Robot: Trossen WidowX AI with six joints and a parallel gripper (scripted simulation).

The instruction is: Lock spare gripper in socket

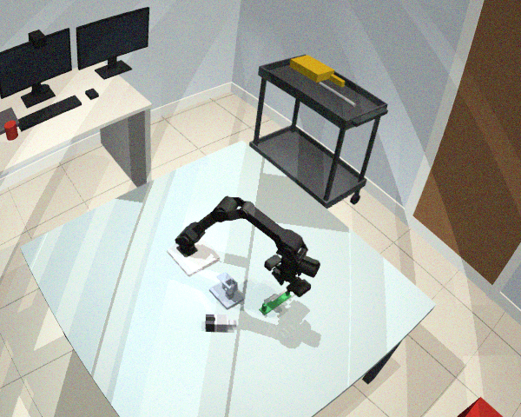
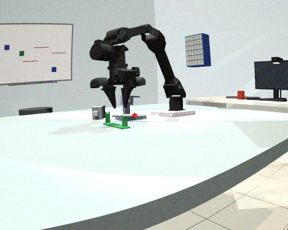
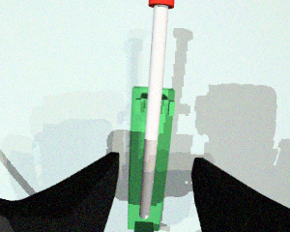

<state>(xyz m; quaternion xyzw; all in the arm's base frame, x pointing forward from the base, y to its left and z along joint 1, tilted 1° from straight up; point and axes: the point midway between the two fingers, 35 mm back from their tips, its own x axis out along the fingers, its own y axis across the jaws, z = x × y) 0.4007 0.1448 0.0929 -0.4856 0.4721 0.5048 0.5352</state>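
Pincer [image 1: 282, 287] [image 2: 119, 107] [image 3: 156, 164] open and empty, we see its tips above the red-headed lock pin [image 2: 123, 115] [image 3: 156, 82], which lies lengthwise along the green two-post cradle [image 1: 275, 302] [image 2: 116, 125] [image 3: 165, 159] on the tabletop [image 1: 161, 354] [image 2: 94, 153] [image 3: 63, 53]; the far end's seating, we think, is hard to judge.

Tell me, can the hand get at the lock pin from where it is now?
Probably yes: the open hand hovers above the pin, fingers on either side in the wrist view, and nothing visible blocks the way down.
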